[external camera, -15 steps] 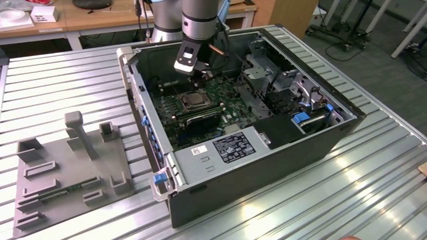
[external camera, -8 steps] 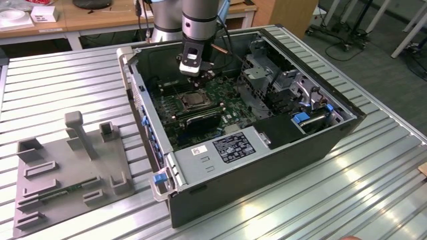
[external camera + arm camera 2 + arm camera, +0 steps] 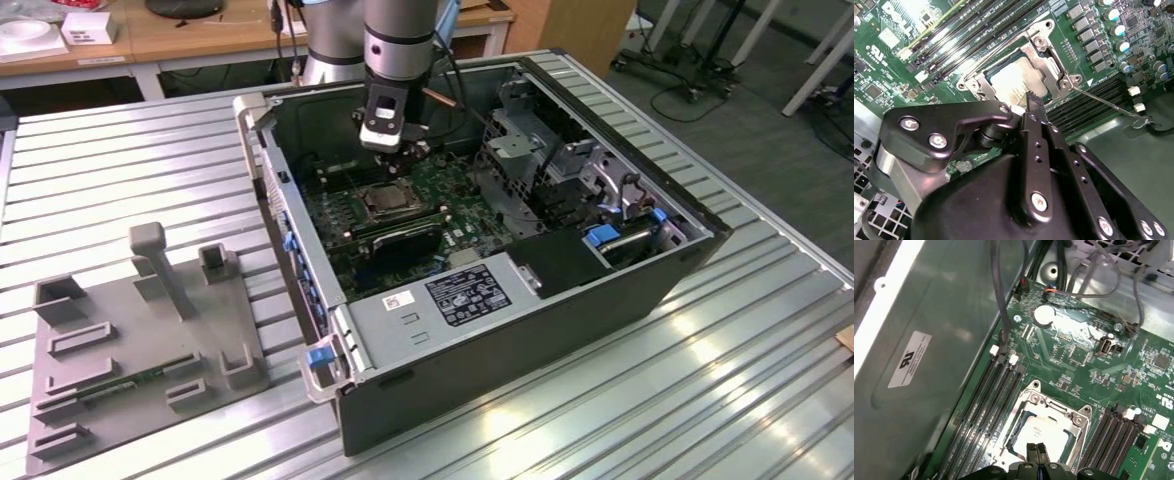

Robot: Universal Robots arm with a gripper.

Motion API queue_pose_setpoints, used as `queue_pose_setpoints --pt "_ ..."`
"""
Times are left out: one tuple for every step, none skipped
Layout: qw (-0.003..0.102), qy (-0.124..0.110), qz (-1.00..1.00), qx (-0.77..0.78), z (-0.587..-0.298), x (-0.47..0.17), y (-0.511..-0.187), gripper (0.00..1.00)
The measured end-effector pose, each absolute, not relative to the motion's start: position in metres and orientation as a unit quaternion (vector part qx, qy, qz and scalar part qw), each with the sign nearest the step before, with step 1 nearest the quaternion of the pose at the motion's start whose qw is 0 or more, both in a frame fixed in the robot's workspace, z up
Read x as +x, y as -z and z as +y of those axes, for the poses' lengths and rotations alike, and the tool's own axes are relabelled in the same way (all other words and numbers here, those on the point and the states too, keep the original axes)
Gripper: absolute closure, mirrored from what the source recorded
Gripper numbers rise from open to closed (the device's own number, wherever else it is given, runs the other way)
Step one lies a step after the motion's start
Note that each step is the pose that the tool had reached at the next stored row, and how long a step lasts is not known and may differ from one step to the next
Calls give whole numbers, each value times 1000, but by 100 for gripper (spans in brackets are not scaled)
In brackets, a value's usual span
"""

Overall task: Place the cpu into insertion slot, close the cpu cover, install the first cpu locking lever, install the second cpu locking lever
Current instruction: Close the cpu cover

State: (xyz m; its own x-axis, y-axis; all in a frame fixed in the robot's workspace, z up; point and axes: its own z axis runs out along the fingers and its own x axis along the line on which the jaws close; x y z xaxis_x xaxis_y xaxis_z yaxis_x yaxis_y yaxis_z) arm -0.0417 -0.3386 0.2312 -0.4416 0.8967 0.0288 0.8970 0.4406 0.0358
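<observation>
The cpu [image 3: 1043, 431] lies pale and flat in the insertion slot [image 3: 390, 202] on the green motherboard. The cpu cover [image 3: 1054, 409] lies down around it as a silvery frame, also seen as the cpu cover [image 3: 1050, 62] in the second wrist view, with the cpu [image 3: 1013, 80] showing through its cut-out. A thin wire locking lever [image 3: 1106, 104] sticks out sideways from one socket corner, away from the frame. My gripper [image 3: 1035, 450] hangs just above the socket's edge, its two fingertips pressed together with nothing between them. From outside, the gripper [image 3: 384, 143] is inside the open case.
Long black memory slots [image 3: 985, 405] run along both sides of the socket. The open computer case [image 3: 561, 300] walls in the board, with a drive cage [image 3: 534, 160] and cables at the exterior view's right. A grey fixture plate [image 3: 134, 340] lies on the table at the exterior view's left.
</observation>
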Motion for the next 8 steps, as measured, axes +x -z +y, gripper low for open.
queue_pose_setpoints --pt "3 23 -854 -521 -339 -42 -231 89" --pt "3 23 -858 -513 -339 -42 -231 89" --pt "3 23 -863 -505 -339 -42 -231 89" --pt "4 23 -867 -497 -339 -42 -231 89" --pt "4 23 -872 -490 -339 -42 -231 89" --pt "4 23 -876 -481 -339 -42 -231 89" --pt "4 23 -881 -473 -339 -42 -231 89" --pt "4 23 -885 -465 -339 -42 -231 89"
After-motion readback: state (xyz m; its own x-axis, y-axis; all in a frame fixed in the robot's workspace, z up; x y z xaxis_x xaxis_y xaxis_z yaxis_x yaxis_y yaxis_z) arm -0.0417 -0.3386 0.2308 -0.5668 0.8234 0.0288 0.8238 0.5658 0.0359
